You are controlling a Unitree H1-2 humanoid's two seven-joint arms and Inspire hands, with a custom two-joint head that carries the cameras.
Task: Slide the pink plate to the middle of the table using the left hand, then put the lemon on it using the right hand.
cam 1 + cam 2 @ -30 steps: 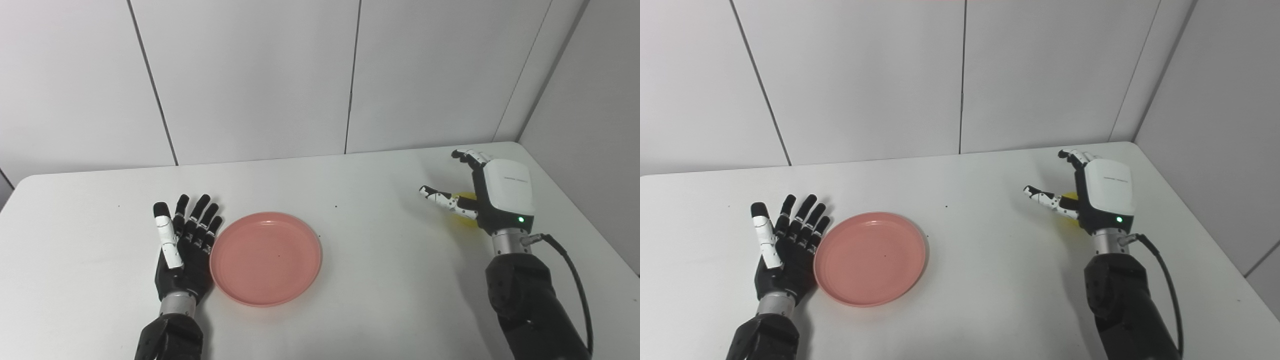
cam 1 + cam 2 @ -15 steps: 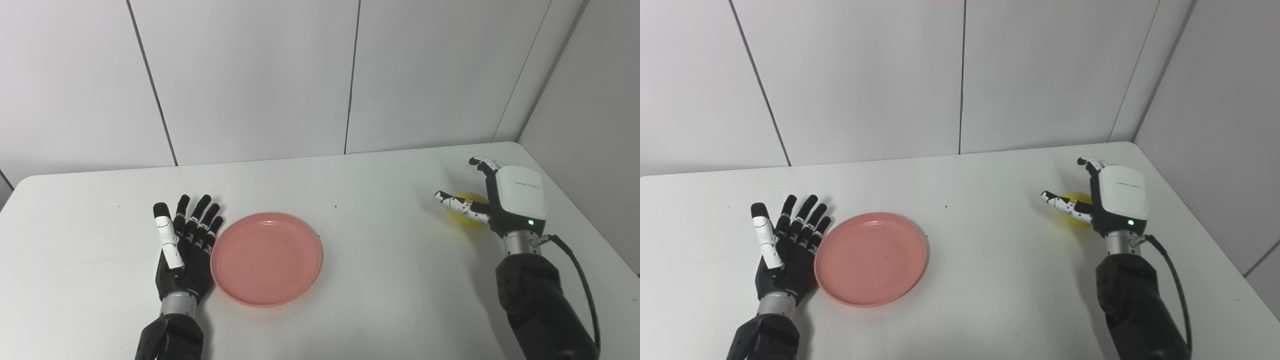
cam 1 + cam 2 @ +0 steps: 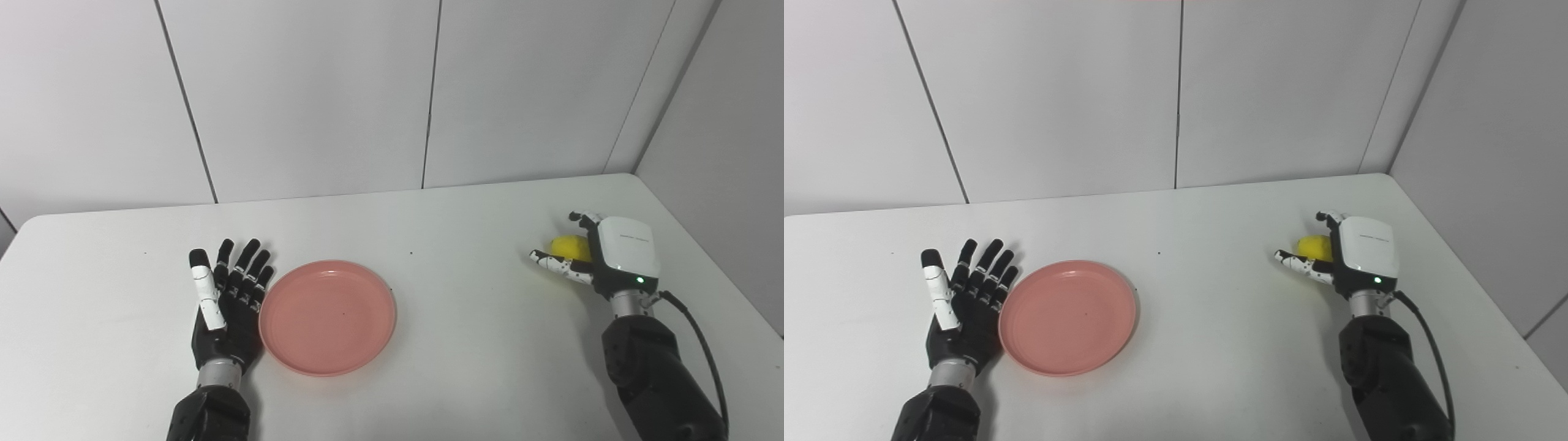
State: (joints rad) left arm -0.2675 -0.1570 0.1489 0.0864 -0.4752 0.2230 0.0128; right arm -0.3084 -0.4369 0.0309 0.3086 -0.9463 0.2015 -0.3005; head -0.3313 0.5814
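The pink plate (image 3: 327, 316) lies on the white table (image 3: 478, 349), left of the middle. My left hand (image 3: 228, 301) lies flat and open, palm up, against the plate's left rim. The yellow lemon (image 3: 568, 246) sits near the table's right edge. My right hand (image 3: 615, 252) is low at the lemon, with the thumb in front of it and the fingers curled behind it. The fingers are apart and I see no closed grip. The hand's white back hides the lemon's right side.
The table's right edge (image 3: 1470, 269) runs close past my right hand. White wall panels (image 3: 306, 92) stand behind the table. A black cable (image 3: 704, 349) hangs from my right wrist.
My right hand has shifted right and come down around the lemon, and more of the lemon shows above the thumb. My left hand and the plate have not moved.
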